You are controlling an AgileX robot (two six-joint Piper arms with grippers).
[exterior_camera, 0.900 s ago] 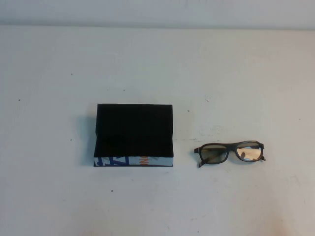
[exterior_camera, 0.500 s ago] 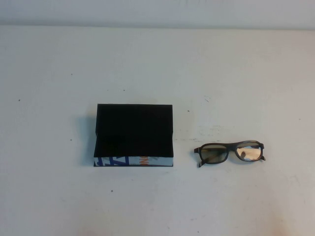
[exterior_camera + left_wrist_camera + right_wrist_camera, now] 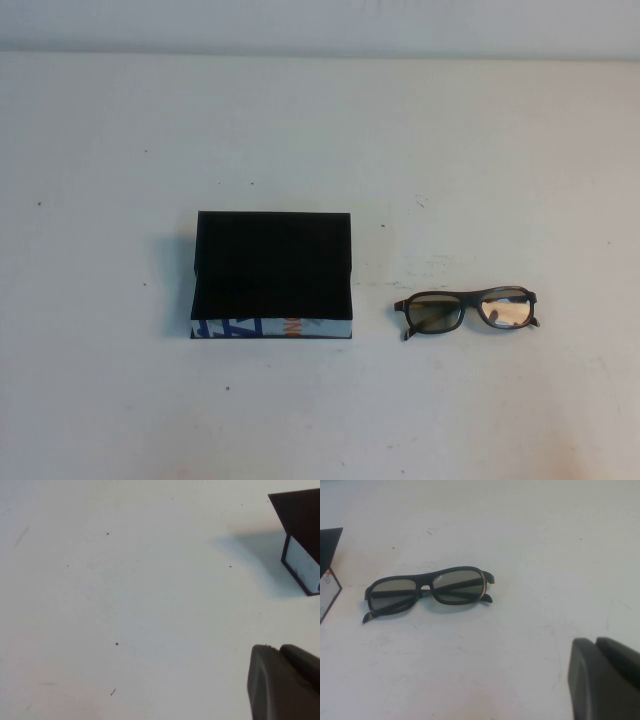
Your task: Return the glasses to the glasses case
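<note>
The glasses case (image 3: 272, 270) is a flat black box with a white front edge printed in blue and orange, lying left of the table's middle. Its corner also shows in the left wrist view (image 3: 302, 525) and the right wrist view (image 3: 329, 570). The glasses (image 3: 468, 312), dark-framed with folded arms, lie on the table just right of the case, apart from it, and also show in the right wrist view (image 3: 427, 592). Neither arm shows in the high view. My left gripper (image 3: 280, 647) is shut and empty, well off the case. My right gripper (image 3: 596, 640) is shut and empty, short of the glasses.
The white table (image 3: 320, 130) carries small dark specks and faint scuffs. Its far edge meets a pale wall (image 3: 320, 25) at the back.
</note>
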